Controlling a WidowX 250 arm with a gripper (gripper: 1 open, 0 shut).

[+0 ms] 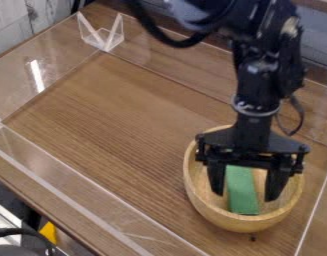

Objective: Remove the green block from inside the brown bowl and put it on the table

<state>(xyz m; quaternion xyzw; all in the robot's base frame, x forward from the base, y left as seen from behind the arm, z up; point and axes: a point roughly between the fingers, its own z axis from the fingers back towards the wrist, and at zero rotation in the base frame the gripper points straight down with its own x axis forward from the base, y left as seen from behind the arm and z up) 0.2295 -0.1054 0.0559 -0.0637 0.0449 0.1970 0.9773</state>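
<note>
The green block (242, 186) lies flat inside the brown bowl (206, 196) at the table's near right. My gripper (250, 178) has come down into the bowl and stands open, its two black fingers (218, 178) straddling the block on either side without clamping it. The black arm rises above it and hides the bowl's far rim and the block's far end. The brown wood-grain table (112, 110) spreads out to the left of the bowl.
Clear acrylic walls (72, 195) edge the tabletop on the front and left. A small clear acrylic stand (99, 32) sits at the back left corner. The bowl rests close to the right wall.
</note>
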